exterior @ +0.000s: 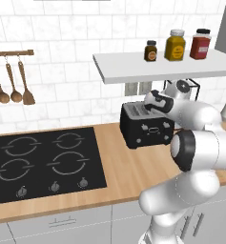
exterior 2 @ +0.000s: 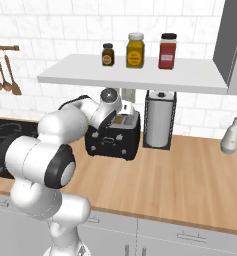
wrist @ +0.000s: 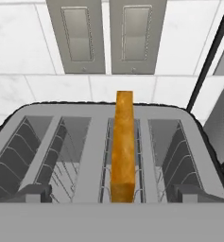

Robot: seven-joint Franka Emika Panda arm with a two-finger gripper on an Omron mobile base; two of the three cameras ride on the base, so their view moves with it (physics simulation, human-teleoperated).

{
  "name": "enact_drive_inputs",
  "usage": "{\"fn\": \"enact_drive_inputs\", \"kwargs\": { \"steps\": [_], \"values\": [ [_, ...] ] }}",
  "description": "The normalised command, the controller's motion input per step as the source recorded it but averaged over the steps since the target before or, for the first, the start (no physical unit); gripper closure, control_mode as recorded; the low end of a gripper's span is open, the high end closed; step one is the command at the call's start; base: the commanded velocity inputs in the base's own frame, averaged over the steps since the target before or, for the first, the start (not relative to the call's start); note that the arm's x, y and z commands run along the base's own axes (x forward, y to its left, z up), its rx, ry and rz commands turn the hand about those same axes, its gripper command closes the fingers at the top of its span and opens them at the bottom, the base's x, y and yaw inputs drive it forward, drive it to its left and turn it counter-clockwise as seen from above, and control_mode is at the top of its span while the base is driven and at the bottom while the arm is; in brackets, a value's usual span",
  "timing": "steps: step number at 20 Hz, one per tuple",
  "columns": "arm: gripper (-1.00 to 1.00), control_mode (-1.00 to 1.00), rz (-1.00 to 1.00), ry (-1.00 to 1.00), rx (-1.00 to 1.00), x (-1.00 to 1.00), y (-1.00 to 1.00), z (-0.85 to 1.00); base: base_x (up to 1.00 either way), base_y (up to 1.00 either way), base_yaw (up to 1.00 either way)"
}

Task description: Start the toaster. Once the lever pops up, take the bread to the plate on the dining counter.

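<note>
Hand (wrist: 111, 194) over toaster (exterior: 146, 126), fingers wide.
Bread (wrist: 123, 146) stood upright in the right slot, hand held nothing; toaster sat on the counter (exterior: 128, 167).

The arm's hand hangs over the black toaster (exterior 2: 112, 140), where bread (exterior 2: 121, 120) stands in a slot.

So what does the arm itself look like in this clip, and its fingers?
A glossy white arm of rounded, bulbous segments, with dark grey-black discs and bands at the joints. No cables or markings are visible. The two fingers are small, dark grey and blocky, seen in the hand view.
</note>
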Motion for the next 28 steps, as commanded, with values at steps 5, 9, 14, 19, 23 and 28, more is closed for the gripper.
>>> {"fn": "enact_drive_inputs", "kwargs": {
  "steps": [5, 9, 14, 19, 23, 28],
  "values": [
    [-1.00, -1.00, 0.03, 0.00, 0.00, 0.10, -0.04, -0.20, 0.00, 0.00, 0.00],
    [-1.00, -1.00, 0.02, 0.00, 0.00, 0.10, -0.03, -0.18, 0.00, 0.00, 0.00],
    [-1.00, -1.00, 0.01, 0.00, 0.00, 0.16, 0.00, -0.09, 0.00, 0.00, 0.00],
    [-1.00, -1.00, 0.00, 0.00, 0.00, 0.20, 0.00, -0.06, 0.00, 0.00, 0.00],
    [-1.00, -1.00, 0.00, 0.00, 0.00, 0.15, 0.00, -0.07, 0.00, 0.00, 0.00],
    [-1.00, -1.00, 0.00, 0.00, 0.00, 0.02, 0.00, -0.20, 0.00, 0.00, 0.00]
  ]
}}
